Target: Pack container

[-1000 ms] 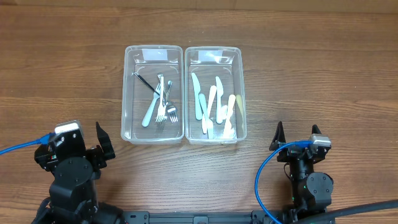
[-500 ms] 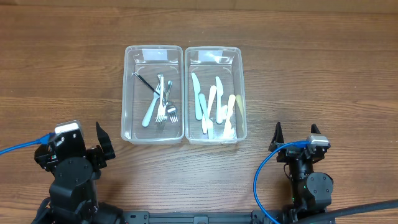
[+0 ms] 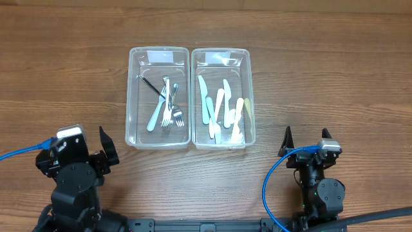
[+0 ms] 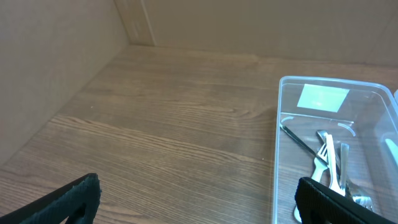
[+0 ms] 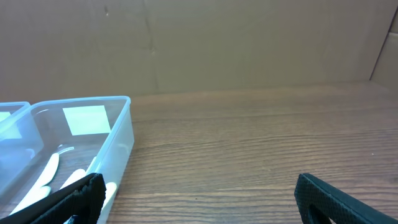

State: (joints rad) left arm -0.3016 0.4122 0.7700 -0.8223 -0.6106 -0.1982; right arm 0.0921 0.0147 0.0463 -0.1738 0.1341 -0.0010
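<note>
Two clear plastic containers stand side by side at the table's middle. The left container (image 3: 132,96) holds metal forks (image 3: 168,108), a pale blue utensil and a thin black stick; it also shows in the left wrist view (image 4: 278,155). The right container (image 3: 250,96) holds several pale blue and cream plastic knives (image 3: 219,109); it shows in the right wrist view (image 5: 118,146). My left gripper (image 3: 106,147) (image 4: 199,202) is open and empty, near the front left edge. My right gripper (image 3: 306,143) (image 5: 199,199) is open and empty, front right.
Bare wooden table lies all around the containers. Cardboard walls stand behind the table in both wrist views. A blue cable (image 3: 273,187) loops beside the right arm, and another blue cable (image 3: 22,152) runs off left from the left arm.
</note>
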